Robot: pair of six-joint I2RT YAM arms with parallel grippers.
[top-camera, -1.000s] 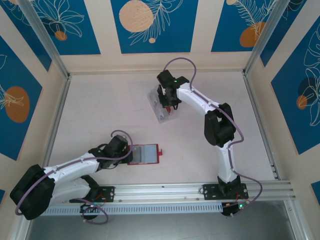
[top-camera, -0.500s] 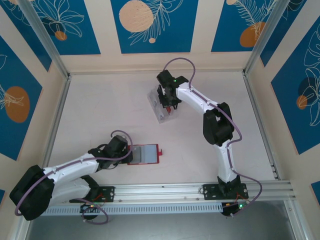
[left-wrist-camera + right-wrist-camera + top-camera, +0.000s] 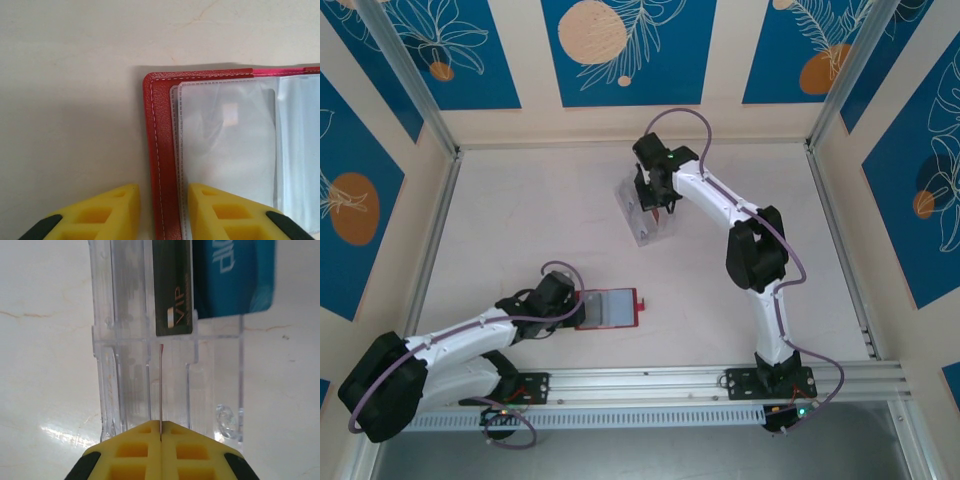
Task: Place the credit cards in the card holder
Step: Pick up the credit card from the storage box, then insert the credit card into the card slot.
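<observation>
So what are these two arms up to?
The right gripper is pinching a thin card, seen edge-on, in the clear rack, where a black card and a blue card also sit. The left gripper, open, straddles the edge of the opened red wallet, whose clear sleeves look empty.

Red stitched card holder is lying open and flat on the counter, clear sleeves facing up. The black VIP card and blue card are standing in the clear slotted rack. A thin red card, seen edge-on, is sitting pinched in the right pincer.
</observation>
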